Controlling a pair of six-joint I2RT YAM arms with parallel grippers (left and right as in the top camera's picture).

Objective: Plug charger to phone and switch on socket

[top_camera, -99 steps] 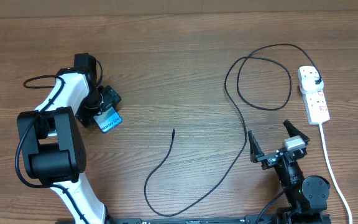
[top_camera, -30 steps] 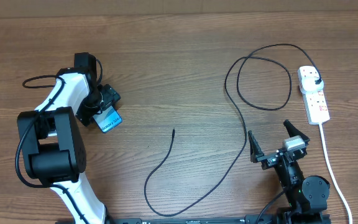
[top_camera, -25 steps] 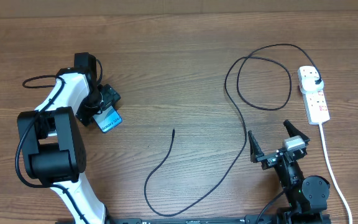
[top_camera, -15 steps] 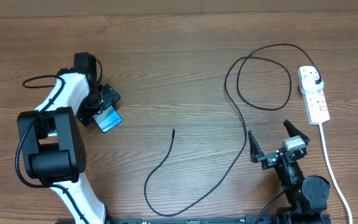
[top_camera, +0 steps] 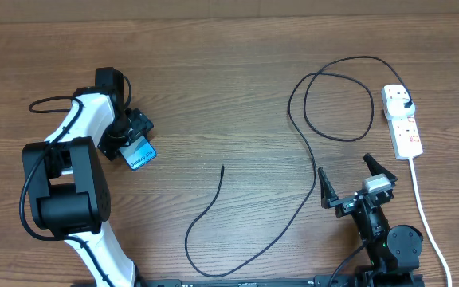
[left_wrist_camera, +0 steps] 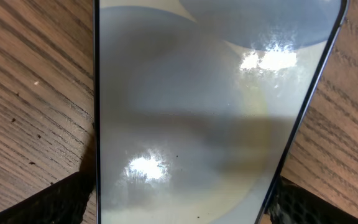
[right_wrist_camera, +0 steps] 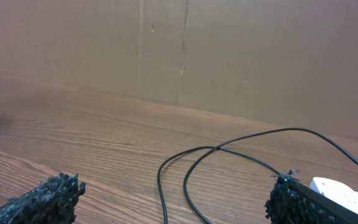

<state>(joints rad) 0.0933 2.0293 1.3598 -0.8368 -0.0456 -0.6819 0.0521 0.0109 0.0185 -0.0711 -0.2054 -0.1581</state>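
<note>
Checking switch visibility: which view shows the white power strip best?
Overhead: the whole white rectangular power strip shows, red switch marks included. Right wrist catches only one end at its lower right edge; left wrist shows none of it.

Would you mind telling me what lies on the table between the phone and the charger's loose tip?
Nothing: in the overhead view, only bare table separates the phone from the charger's loose tip.

The left arm point(top_camera: 82, 119) bends toward the table point(top_camera: 229, 80)'s left edge, the left gripper point(top_camera: 134, 139) pointing down, its grip unclear. The right gripper point(top_camera: 351, 179) sits near the front edge, jaws spread wide.
</note>
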